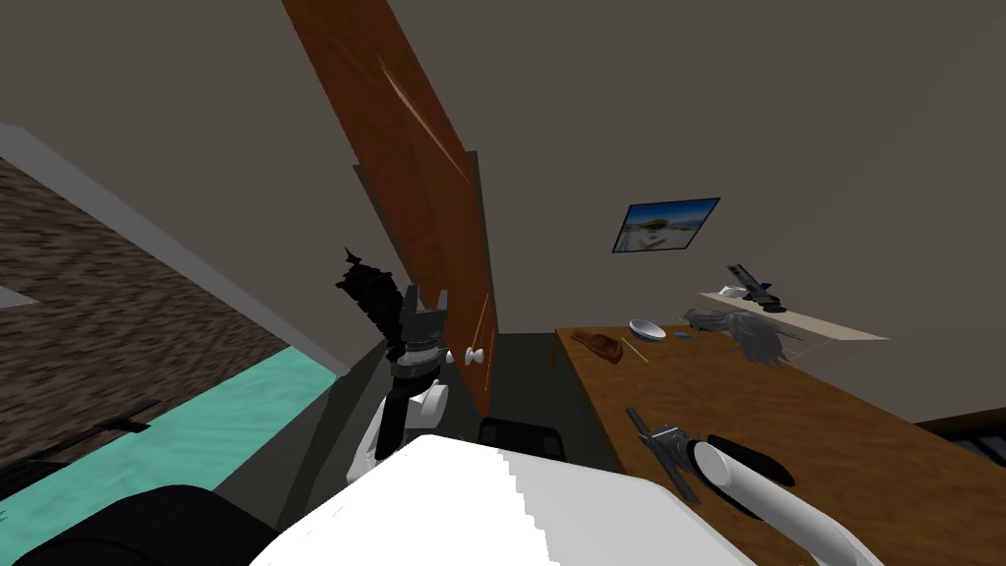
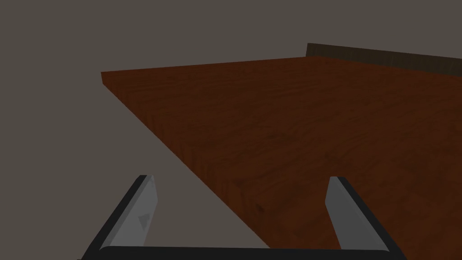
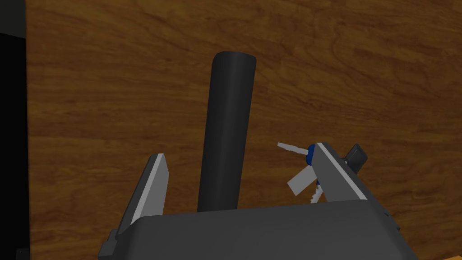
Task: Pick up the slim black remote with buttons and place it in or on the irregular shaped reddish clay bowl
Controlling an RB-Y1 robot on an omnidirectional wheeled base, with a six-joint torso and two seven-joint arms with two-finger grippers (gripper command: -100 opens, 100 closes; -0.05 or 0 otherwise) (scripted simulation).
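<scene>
A slim black remote (image 3: 228, 131) lies flat on the brown wooden table (image 3: 113, 90), lengthwise between the fingers of my open right gripper (image 3: 239, 153); neither finger presses it. In the head view the right gripper (image 1: 668, 444) hangs over the table's near end, with the black remote (image 1: 754, 460) partly behind my forearm. The reddish irregular bowl (image 1: 603, 346) sits at the table's far corner. My left gripper (image 1: 426, 297) is raised beside the brown door (image 2: 316, 135), open and holding nothing.
Keys with a blue head (image 3: 307, 155) lie close by the right gripper's finger. A white and blue bowl (image 1: 646, 329) and a grey heap (image 1: 749, 336) sit near the reddish bowl. A shelf (image 1: 806, 322) with dark items runs behind the table. The door's white knob (image 1: 475, 356) is near my left arm.
</scene>
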